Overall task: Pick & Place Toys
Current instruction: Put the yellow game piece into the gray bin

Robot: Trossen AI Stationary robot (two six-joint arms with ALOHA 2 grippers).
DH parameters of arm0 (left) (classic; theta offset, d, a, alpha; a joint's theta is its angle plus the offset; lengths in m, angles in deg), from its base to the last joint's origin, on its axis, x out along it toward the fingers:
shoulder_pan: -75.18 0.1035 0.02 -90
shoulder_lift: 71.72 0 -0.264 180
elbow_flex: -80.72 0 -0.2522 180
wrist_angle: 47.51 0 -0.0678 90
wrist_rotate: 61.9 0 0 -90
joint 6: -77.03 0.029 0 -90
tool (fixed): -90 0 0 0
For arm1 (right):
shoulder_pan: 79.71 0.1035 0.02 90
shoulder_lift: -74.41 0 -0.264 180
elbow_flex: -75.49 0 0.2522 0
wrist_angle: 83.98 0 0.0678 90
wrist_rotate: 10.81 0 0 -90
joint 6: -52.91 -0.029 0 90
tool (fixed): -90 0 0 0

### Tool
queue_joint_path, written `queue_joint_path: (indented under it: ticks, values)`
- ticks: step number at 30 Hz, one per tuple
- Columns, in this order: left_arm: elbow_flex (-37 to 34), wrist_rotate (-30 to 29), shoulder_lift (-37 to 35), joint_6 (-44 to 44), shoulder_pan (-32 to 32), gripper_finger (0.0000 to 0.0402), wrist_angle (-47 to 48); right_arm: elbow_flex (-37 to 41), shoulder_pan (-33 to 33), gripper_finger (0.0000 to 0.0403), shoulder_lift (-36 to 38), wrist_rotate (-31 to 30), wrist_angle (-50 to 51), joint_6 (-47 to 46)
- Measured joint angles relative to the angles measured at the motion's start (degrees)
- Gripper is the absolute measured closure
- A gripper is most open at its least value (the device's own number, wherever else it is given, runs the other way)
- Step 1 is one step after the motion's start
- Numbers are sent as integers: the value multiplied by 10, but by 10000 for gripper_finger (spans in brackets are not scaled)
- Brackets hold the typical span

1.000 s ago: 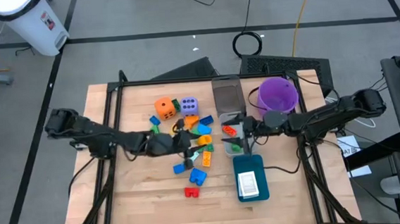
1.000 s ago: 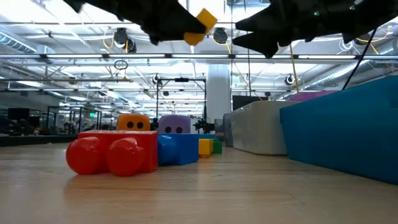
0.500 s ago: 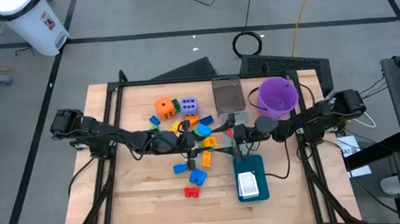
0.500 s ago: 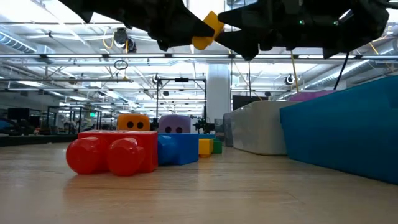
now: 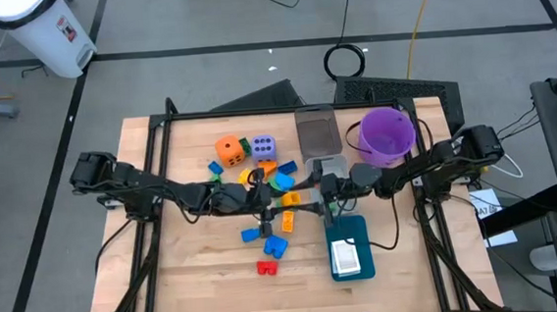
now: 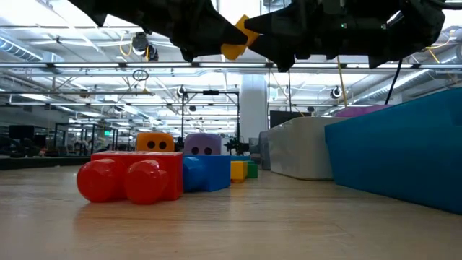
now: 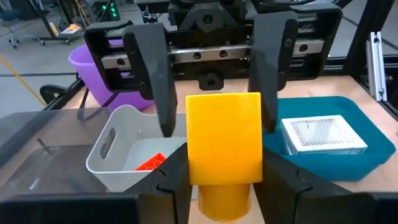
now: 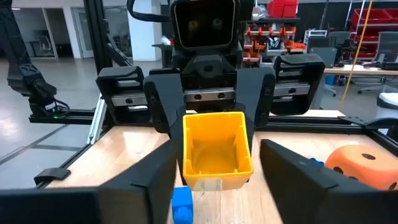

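Observation:
My left gripper (image 7: 224, 184) is shut on a yellow block (image 7: 224, 140) and holds it in the air over the middle of the table (image 5: 198, 270). The block also shows in the low view (image 6: 234, 40) and the right wrist view (image 8: 214, 149). My right gripper (image 8: 217, 171) faces the left one and is open. Its two fingers (image 7: 149, 74) stand on either side of the yellow block, and I see no touch. In the high view the two grippers meet near the toy pile, left (image 5: 265, 198) and right (image 5: 308, 195). My left gripper pinches the yellow block by two opposite sides (image 8: 185, 134) between its two fingers (image 8: 165, 99). The fingers lie level and come from the table's left side. The block is lifted clear of the table, and its hollow side faces the right gripper.
An orange die (image 5: 229, 148), a lavender die (image 5: 263, 145), blue blocks (image 5: 275, 243) and a red block (image 5: 267, 267) lie on the table. A purple bucket (image 5: 387, 134), a grey bin (image 5: 318, 129), a small white bin (image 7: 124, 155) and a teal tray (image 5: 348, 232) holding a white card stand at the right.
My right gripper has moved toward the table's left edge, up to the yellow block that my left gripper holds. Its open fingers now stand on either side of the block. My left gripper has shifted a little toward the right with the block.

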Motion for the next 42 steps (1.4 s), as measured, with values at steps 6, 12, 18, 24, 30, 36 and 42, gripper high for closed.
queue_joint_path:
  ticks: [6,12,18,24,30,36,42]
  values:
    - [0,0,0,-28,0,208,-1,0,-2,279,0,0,10,1]
    - [0,0,-14,-55,-3,171,0,0,-2,312,40,0,67,15]
    - [0,0,-39,-53,-7,162,29,0,-2,306,144,-18,218,17]
    - [0,0,-40,-57,-7,161,55,0,-1,299,246,-94,454,-7]
    - [0,-1,-40,-61,-7,161,68,0,-15,297,277,-124,630,-70]
    - [0,-4,-40,-61,-7,160,64,22,-53,293,254,-141,678,-96]
    - [0,-6,-40,-61,-7,160,64,39,-89,278,249,-153,663,-121]
